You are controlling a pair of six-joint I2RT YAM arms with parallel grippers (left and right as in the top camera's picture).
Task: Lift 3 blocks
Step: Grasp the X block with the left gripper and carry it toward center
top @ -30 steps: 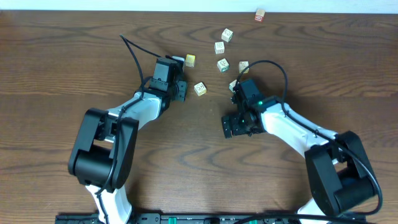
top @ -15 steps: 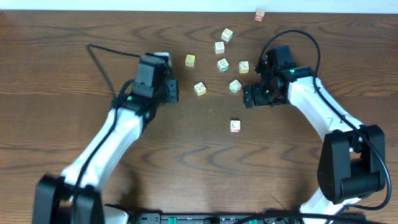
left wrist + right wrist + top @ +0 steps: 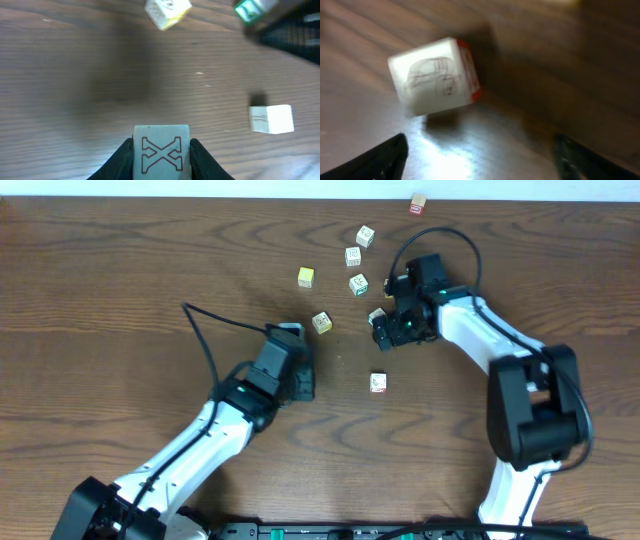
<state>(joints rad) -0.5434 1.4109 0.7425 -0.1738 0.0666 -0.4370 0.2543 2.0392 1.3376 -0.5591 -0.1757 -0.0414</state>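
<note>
My left gripper (image 3: 303, 380) is shut on a whitish block (image 3: 161, 152) with a red X outline, its black fingers (image 3: 125, 160) pressed to both sides. It is off the table. A second block (image 3: 378, 382) (image 3: 271, 119) lies to its right and a third (image 3: 321, 322) (image 3: 167, 11) lies ahead. My right gripper (image 3: 385, 330) (image 3: 485, 160) stands open by the block cluster, partly covering one block (image 3: 376, 313). In the blurred right wrist view a whitish block with reddish marks (image 3: 435, 75) lies ahead of the spread fingertips, not between them.
More small cubes lie at the back: a plain yellow one (image 3: 305, 276), whitish ones (image 3: 358, 283) (image 3: 352, 256) (image 3: 365, 235), and a reddish-brown one (image 3: 418, 202) near the far edge. The right arm (image 3: 290, 25) crosses the top right corner of the left wrist view.
The left arm has swung from the back left toward the table's middle, still shut on its block. The right gripper left a block on the table mid-scene, moved back to the cluster and shifted slightly left.
</note>
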